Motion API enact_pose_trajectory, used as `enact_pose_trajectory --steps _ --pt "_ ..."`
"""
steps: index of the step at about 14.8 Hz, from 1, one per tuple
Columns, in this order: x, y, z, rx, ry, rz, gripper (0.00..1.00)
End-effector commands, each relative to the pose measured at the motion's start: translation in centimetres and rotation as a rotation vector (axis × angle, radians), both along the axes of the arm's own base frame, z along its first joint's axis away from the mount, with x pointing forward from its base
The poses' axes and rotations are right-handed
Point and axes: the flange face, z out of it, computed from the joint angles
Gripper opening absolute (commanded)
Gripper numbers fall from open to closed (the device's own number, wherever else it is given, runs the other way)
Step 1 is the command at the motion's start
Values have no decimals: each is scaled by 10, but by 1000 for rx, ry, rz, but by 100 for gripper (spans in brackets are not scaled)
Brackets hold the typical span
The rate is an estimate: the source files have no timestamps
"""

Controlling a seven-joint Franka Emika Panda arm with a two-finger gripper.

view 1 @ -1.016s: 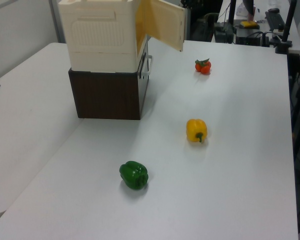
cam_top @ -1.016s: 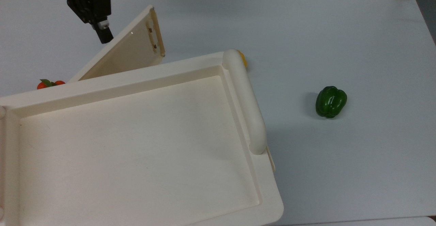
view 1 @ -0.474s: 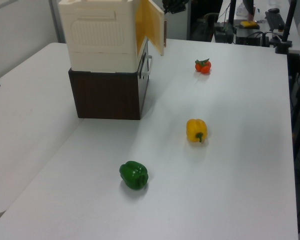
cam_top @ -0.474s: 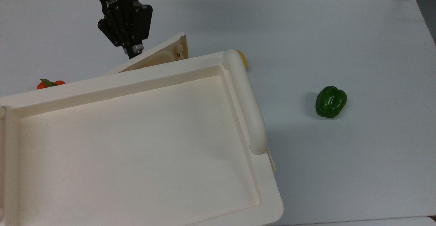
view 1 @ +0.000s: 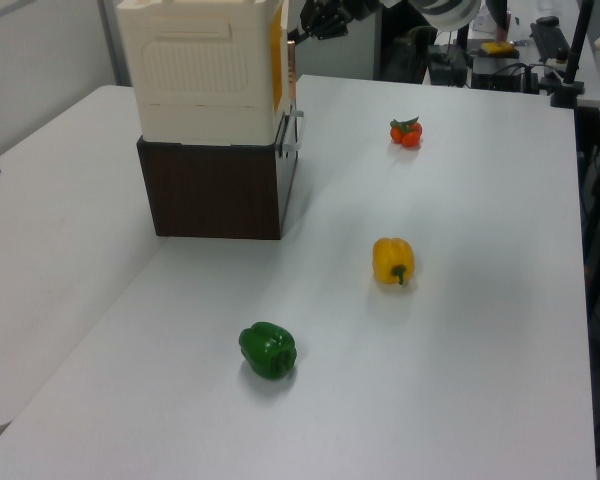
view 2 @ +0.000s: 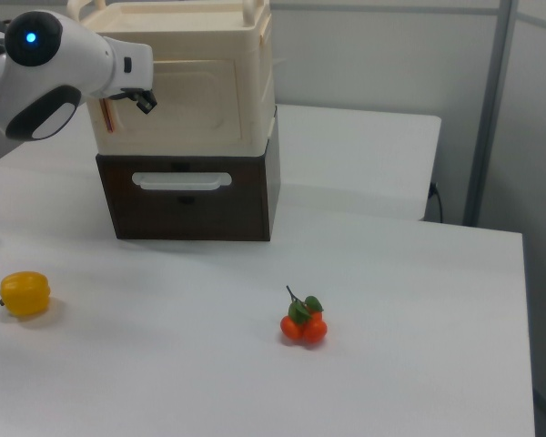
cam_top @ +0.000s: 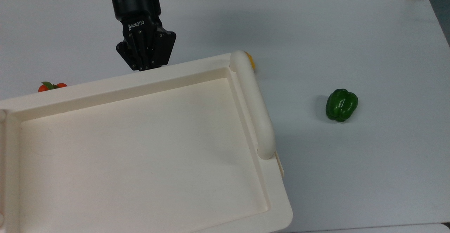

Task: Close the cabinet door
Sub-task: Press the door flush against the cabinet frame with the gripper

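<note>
The cream-white cabinet (cam_top: pixel 105 85) (view 1: pixel 200 70) (view 2: pixel 255 55) stands on a dark brown base. Its cabinet door (view 2: pixel 191 91) lies almost flush against the front, with a thin gap left at the right view's left edge. In the left view the cabinet door (view 1: pixel 281 55) is seen edge-on against the cabinet's side. In the top view it is hidden under the recessed top. My black gripper (cam_top: pixel 145 68) (view 1: pixel 298 35) (view 2: pixel 146 102) is shut, holds nothing, and presses against the door's outer face near its free edge.
A green pepper (cam_top: pixel 341 104) (view 1: pixel 268 350), a yellow pepper (cam_top: pixel 250 60) (view 1: pixel 393 260) (view 2: pixel 25 293) and a bunch of tomatoes (cam_top: pixel 51 86) (view 1: pixel 406 131) (view 2: pixel 302 325) lie on the white table. The brown base has a drawer handle (view 2: pixel 182 180).
The door has swung from wide open to nearly flush with the cabinet. My gripper moved along behind it, toward the cabinet's front.
</note>
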Motion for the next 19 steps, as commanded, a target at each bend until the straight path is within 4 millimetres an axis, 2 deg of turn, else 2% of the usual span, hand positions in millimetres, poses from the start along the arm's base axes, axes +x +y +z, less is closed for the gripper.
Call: enact_pose_trajectory --steps 1,3,4,8,10,15,19 --pt "10 15 -6 -28 -50 -6 0" --pt "13 17 -7 -30 -59 -7 0" --pt "16 23 -14 -33 -64 -8 0" --pt "16 28 -12 -39 -98 -25 0" --pt "7 27 1 -46 -101 -16 0" --pt "-12 25 1 -97 -44 58 0" --pt "-25 17 18 -92 46 150 0"
